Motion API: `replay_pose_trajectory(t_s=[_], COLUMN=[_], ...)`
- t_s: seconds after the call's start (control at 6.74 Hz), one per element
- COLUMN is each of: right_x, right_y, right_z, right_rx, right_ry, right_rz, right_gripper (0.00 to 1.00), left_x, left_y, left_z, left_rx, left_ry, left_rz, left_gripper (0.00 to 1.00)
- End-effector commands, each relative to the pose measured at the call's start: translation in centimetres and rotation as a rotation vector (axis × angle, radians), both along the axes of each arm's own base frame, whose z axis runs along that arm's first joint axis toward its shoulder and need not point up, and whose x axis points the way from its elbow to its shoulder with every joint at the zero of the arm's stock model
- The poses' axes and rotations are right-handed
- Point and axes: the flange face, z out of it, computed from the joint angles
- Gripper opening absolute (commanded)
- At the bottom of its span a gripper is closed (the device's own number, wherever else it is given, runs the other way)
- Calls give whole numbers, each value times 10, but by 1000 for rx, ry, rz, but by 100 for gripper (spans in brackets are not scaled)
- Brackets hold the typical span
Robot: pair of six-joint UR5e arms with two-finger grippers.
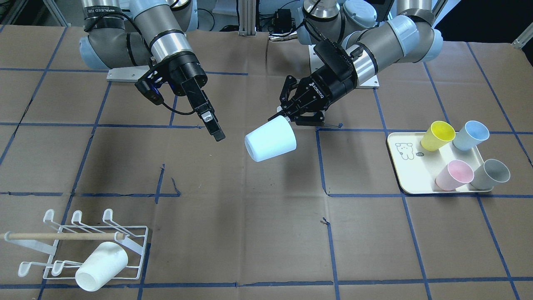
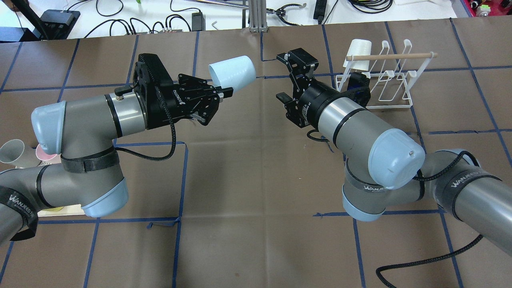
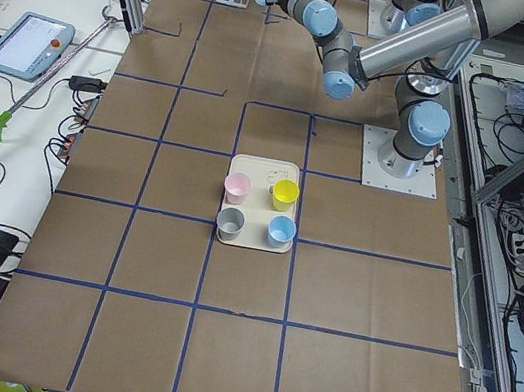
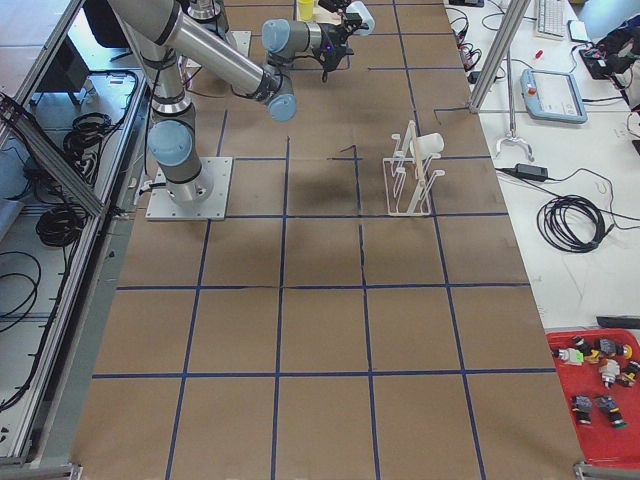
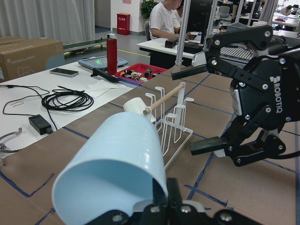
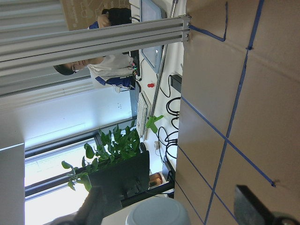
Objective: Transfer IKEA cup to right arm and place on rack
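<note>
Left gripper (image 2: 225, 89) has its fingers clamped on the pale-blue cup (image 2: 234, 71), held sideways, long axis aimed at the right gripper (image 2: 285, 79) close by, whose fingers are spread, not touching.

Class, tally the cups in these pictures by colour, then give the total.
Blue: 2, the held cup and the tray cup
White cup: 1
Yellow cup: 1
Pink cup: 1
Grey cup: 1
Total: 6

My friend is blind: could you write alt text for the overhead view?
The left gripper holds a pale-blue cup on its side, opposite the open right gripper. Beyond stands a white wire rack bearing one white cup.
</note>
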Motion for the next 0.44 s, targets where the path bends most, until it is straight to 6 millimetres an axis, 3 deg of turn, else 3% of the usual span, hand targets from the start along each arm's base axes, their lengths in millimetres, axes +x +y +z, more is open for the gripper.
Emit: replay_pose_trajectory(t_s=[0.0, 0.3], right_x=[16, 30], right_y=[9, 2], right_z=[0, 18], right_rx=[2, -40], right_ry=[-1, 15], right_rz=[32, 9], right_gripper=[93, 97], left_x=[-1, -3], left_y=[1, 2], left_z=[1, 1], left_rx=[-2, -2], left_ry=[0, 0], left_rz=[-1, -7], left_gripper=[2, 2])
